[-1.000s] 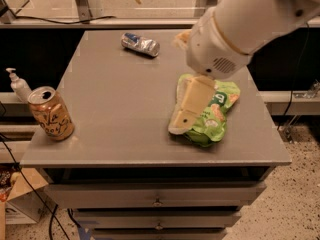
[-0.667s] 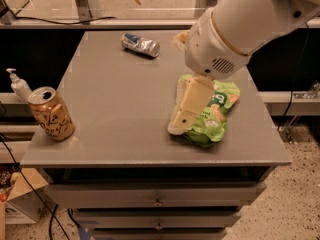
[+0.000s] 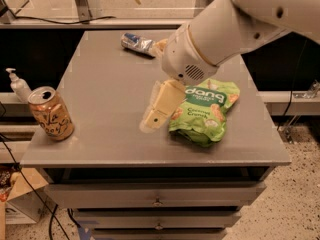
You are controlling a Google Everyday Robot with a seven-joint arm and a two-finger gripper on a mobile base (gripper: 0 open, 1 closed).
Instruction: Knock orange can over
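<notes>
The orange can (image 3: 50, 115) stands upright, slightly tilted, at the front left corner of the grey table (image 3: 107, 79). It is orange-tan with dark script lettering and an open silver top. My gripper (image 3: 156, 113) hangs low over the table's middle front, pointing down and left. It is well to the right of the can and does not touch it. The big white arm reaches in from the upper right.
A green snack bag (image 3: 207, 111) lies just right of the gripper. A crushed silver-and-blue can (image 3: 136, 42) lies at the table's back. A soap pump bottle (image 3: 19, 85) stands off the table's left edge, behind the orange can. Drawers (image 3: 157, 201) sit below.
My gripper has moved left, off the green bag and toward the orange can. The can, the bag and the crushed can have not moved.
</notes>
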